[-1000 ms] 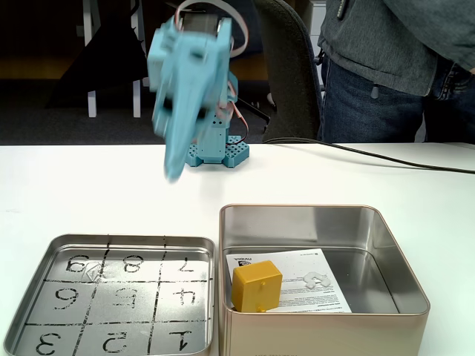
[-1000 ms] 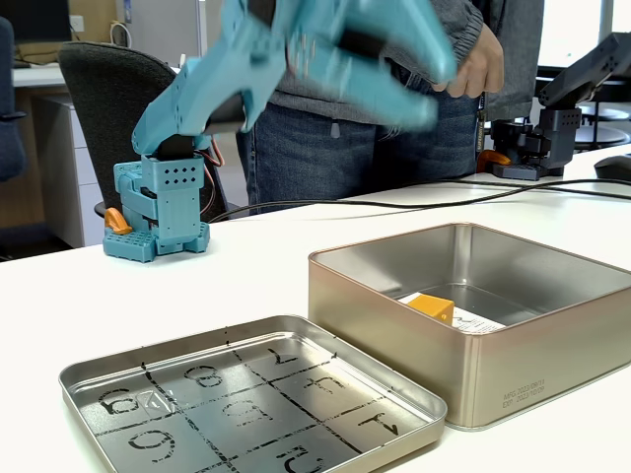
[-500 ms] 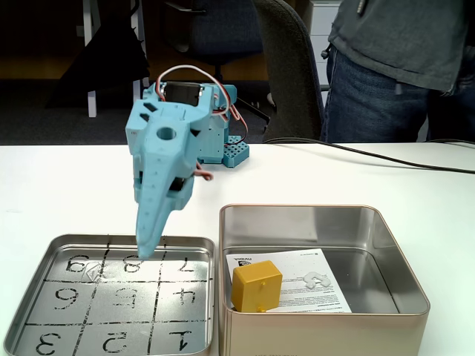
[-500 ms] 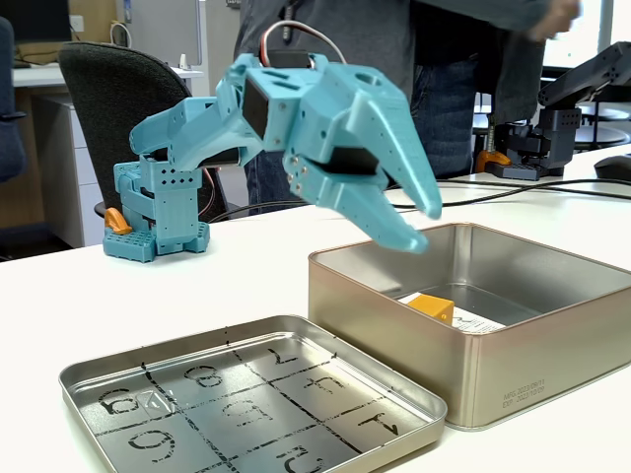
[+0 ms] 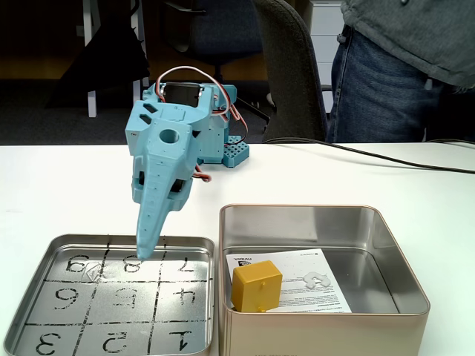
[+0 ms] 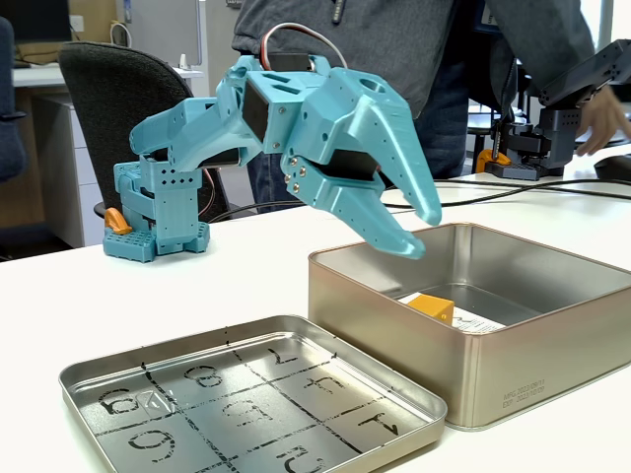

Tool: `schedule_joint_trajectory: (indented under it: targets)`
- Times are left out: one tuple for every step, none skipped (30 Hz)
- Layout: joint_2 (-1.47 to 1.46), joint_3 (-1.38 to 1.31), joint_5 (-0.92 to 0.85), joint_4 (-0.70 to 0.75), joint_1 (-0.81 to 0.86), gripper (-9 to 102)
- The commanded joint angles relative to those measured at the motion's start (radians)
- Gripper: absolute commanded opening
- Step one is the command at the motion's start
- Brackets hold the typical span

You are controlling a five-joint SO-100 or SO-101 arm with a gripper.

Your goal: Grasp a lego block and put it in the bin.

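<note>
The yellow-orange lego block (image 5: 256, 285) sits inside the bin (image 5: 319, 208), on a white printed sheet near its front left corner. It also peeks over the bin wall (image 6: 394, 315) as a yellow corner of the lego block (image 6: 431, 306). My teal gripper (image 5: 145, 251) points downward in the air, apart from the block. In one fixed view its tip lines up with the far part of the flat tray. In the other fixed view the gripper (image 6: 423, 233) hangs by the bin's left far rim, jaws slightly parted with nothing between them.
A shallow tray (image 5: 111, 239) with a black numbered grid lies left of the bin, also seen as the tray (image 6: 89, 370). The arm's base (image 6: 158, 212) stands behind. A person (image 5: 401, 74), a chair (image 5: 289, 67) and a black cable (image 5: 371, 154) are at the back.
The arm swung down from a raised, blurred pose to hang low by the tray and bin, then barely moved. The block stayed in the bin. The person behind shifted.
</note>
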Motion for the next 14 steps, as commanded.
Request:
schedule_joint_trajectory:
  targets:
    - [0.06, -0.031, 0.02, 0.012, 0.006, 0]
    - [0.058, -0.031, 0.028, 0.012, 0.006, 0]
    - [0.057, -0.031, 0.035, 0.012, 0.006, 0]
    - [0.055, -0.031, 0.044, 0.012, 0.008, 0]
    - [0.052, -0.031, 0.052, 0.012, 0.009, 0]
    - [0.049, -0.031, 0.06, 0.012, 0.009, 0]
    - [0.044, -0.031, 0.064, 0.012, 0.009, 0]
    - [0.041, -0.031, 0.067, 0.012, 0.009, 0]
    - [0.04, -0.031, 0.069, 0.012, 0.009, 0]
    - [0.037, -0.031, 0.071, 0.012, 0.009, 0]
    - [0.035, -0.031, 0.069, 0.012, 0.008, 0]
    - [0.034, -0.031, 0.067, 0.012, 0.006, 0]
    - [0.032, -0.031, 0.067, 0.012, 0.006, 0]
    - [0.031, -0.031, 0.066, 0.012, 0.006, 0]
